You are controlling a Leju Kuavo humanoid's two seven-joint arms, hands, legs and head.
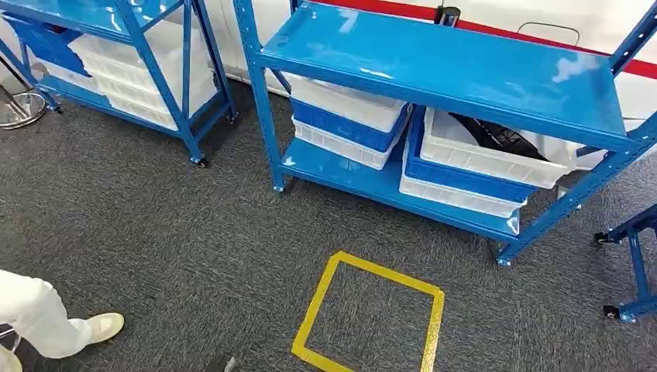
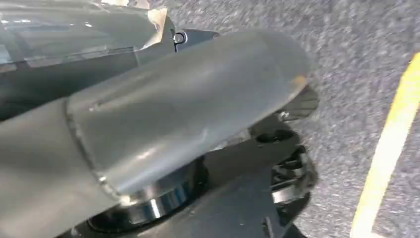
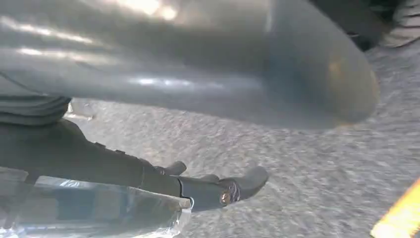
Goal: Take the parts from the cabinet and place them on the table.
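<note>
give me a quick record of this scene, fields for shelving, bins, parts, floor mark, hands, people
shelving: blue rack ahead, second blue rack to its left
bins: white and blue bins stacked on the near rack's lower shelf
parts: dark part in the top white bin
floor mark: yellow tape square on grey carpet
hands: left hand and right hand over the carpet, no part seen in them
people: a person's leg and shoe

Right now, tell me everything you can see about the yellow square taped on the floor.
The yellow square is an outline of flat yellow tape stuck on the dark grey carpet, open in the middle so carpet shows inside. It lies skewed to the picture, just in front of the nearer blue rack, apart from its feet. Its near edge is cut off by the frame. Nothing stands on it or touches it.
</note>
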